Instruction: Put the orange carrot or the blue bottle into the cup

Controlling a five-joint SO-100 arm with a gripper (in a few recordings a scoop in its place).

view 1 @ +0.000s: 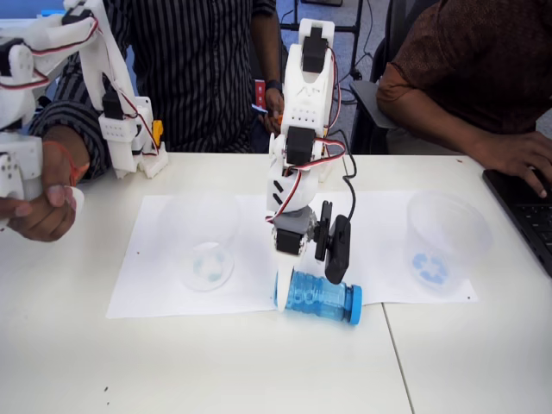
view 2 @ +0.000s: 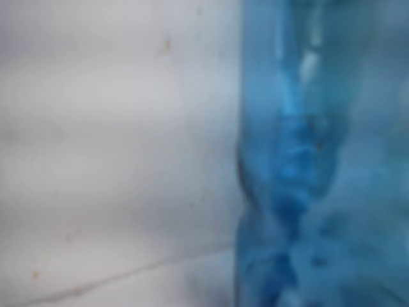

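I see one blue bottle (view 1: pixel 317 297) lying on its side at the near edge of a white paper sheet (view 1: pixel 147 267) on my white worktop (view 1: pixel 216 371). My gripper (view 1: pixel 285 289) is right on its left end; I cannot tell its grip. Two clear cups sit farther back: the cup (view 1: pixel 444 241) right, another (view 1: pixel 200 246) left. Two people sit behind.

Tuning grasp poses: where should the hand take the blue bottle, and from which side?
Grip the blue bottle across its ribbed mid-body, coming from above. It lies on its side at the paper's front edge, cap pointing right in the fixed view, so the fingers can straddle the narrow width. The ribs likely resist slipping. The hand is already down over its left end.
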